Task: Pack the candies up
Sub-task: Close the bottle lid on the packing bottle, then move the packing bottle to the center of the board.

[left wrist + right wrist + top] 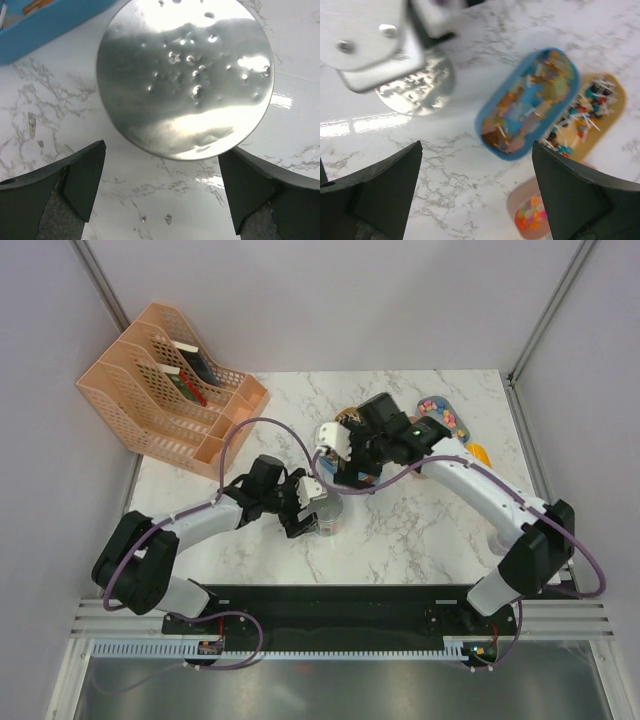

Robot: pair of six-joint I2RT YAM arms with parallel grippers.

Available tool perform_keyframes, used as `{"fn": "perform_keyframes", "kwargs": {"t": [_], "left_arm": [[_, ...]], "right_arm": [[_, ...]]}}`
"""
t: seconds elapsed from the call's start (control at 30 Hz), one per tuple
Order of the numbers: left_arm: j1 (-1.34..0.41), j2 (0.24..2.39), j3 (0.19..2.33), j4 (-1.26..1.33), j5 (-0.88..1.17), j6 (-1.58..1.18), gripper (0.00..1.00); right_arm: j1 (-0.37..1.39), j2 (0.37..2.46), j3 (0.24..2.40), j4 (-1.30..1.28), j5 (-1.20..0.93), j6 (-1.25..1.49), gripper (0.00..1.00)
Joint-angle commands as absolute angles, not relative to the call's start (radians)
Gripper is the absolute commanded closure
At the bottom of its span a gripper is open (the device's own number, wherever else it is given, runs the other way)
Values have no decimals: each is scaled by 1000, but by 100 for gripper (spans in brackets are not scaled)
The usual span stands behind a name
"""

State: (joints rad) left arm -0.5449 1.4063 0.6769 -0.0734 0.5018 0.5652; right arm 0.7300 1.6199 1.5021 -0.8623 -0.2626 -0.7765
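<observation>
white marble tabletop (pixel 420 530); left gripper (pixel 162 175) and right gripper (pixel 476 175) gape empty; likely between picks: next grasp silver tin; blue oval tray (pixel 482 125) at one o'clock

White arms (pixel 200 523), black joints (pixel 545 540), purple cables (pixel 262 421)

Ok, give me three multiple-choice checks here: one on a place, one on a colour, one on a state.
1. Where on the table is the peach file organiser? A far left corner. B far right corner. C between the arm bases.
2. What colour is the oval tray nearest the silver tin? A green. B blue. C black.
3. The right gripper is: A shut on a candy. B shut on the tin. C open and empty.
Answers: 1 A, the overhead view shows it far left. 2 B, the right wrist view shows that tray blue. 3 C, its fingers stand wide apart, nothing between.
</observation>
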Motion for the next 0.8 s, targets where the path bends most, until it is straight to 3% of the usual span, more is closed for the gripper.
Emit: {"fn": "perform_keyframes", "kwargs": {"t": [0.0, 0.2, 0.4, 0.77], "left_arm": [[-552, 1450, 756, -86, 584, 738, 0], [-600, 1465, 782, -149, 666, 824, 0], [-689, 1473, 799, -189, 693, 870, 0], [-827, 1627, 874, -40, 651, 622, 0]], "right_arm": [[640, 1503, 1519, -770, -324, -654, 2], [561, 1404, 1362, -770, -351, -741, 2], [529, 1413, 1353, -772, -354, -727, 2], [440, 1341, 1312, -851, -368, -850, 2]]}}
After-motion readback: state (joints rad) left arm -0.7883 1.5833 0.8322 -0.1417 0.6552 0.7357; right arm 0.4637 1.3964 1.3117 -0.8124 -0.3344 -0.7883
